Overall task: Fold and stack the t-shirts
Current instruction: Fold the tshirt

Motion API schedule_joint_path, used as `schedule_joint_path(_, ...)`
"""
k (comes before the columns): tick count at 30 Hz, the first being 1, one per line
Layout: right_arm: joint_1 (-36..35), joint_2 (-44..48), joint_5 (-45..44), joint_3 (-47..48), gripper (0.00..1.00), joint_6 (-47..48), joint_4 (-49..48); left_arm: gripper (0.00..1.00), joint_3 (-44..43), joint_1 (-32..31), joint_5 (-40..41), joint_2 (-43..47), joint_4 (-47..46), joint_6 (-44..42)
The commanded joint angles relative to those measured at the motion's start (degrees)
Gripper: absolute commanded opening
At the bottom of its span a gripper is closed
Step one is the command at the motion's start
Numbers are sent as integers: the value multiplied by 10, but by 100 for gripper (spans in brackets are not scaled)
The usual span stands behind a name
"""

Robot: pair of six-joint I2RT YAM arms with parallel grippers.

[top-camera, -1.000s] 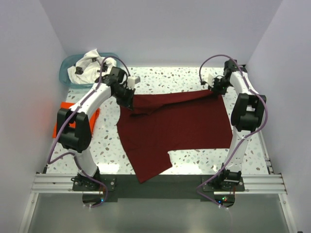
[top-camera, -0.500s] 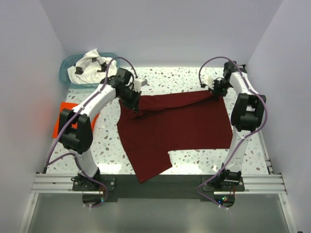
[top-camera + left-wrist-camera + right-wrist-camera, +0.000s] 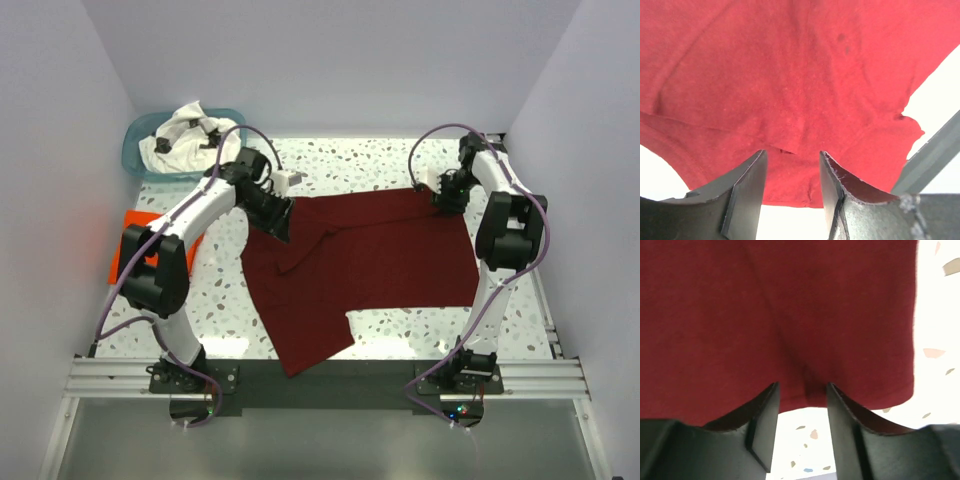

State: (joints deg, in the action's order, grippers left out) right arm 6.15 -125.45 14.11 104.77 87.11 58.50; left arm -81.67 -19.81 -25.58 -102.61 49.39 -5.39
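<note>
plainly, the left gripper [image 3: 792,156] and right gripper [image 3: 802,388] stand parted over the dark maroon t-shirt [image 3: 370,250]; neither grips it.

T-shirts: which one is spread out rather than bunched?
The dark maroon t-shirt, laid open across the middle of the table. The white printed t-shirt sits crumpled in the teal basket, and the orange-red t-shirt lies at the left edge.

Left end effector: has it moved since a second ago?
Yes. The left end effector has shifted right and nearer the arm bases, away from the basket, over the maroon shirt.
</note>
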Motion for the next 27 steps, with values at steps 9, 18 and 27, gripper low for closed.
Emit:
schedule_joint_path(9,7,-106,2,271,45,-192,142,49,-103,92,-8,-58,-80,-7)
schedule_joint_path(18,-12,-96,-22,177,43,-251,74,42,-146,90,33,-161,-119,-9)
schedule_joint_path(27,-29,-84,-30,112,44,-285,52,36,-222,101,135,-274,-90,-48)
